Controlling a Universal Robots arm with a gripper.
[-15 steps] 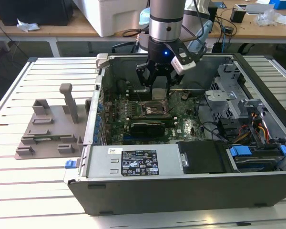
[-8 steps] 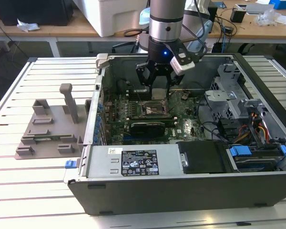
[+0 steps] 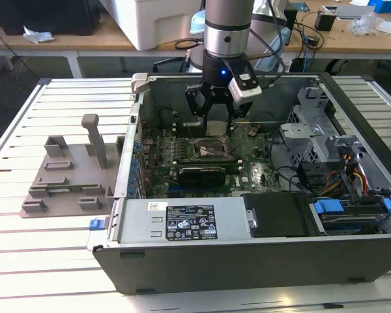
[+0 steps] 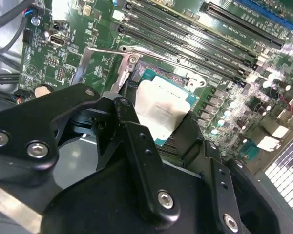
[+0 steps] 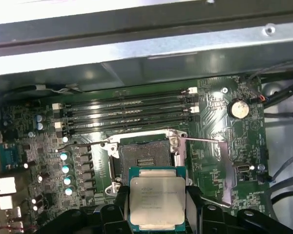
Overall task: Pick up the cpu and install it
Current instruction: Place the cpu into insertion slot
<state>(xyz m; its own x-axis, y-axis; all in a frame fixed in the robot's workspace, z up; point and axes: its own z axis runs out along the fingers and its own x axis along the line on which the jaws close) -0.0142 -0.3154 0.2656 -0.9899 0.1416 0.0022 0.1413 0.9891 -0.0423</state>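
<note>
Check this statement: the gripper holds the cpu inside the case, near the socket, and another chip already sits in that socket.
Wrong in one point: the socket is empty. The first wrist view shows its bare dark contact field, no chip in it. The gripper does hold the cpu inside the case, near that socket.

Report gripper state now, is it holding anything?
Gripper: closed on the cpu, gripping it by its edges; the cpu is not yet seated in the socket.
</note>
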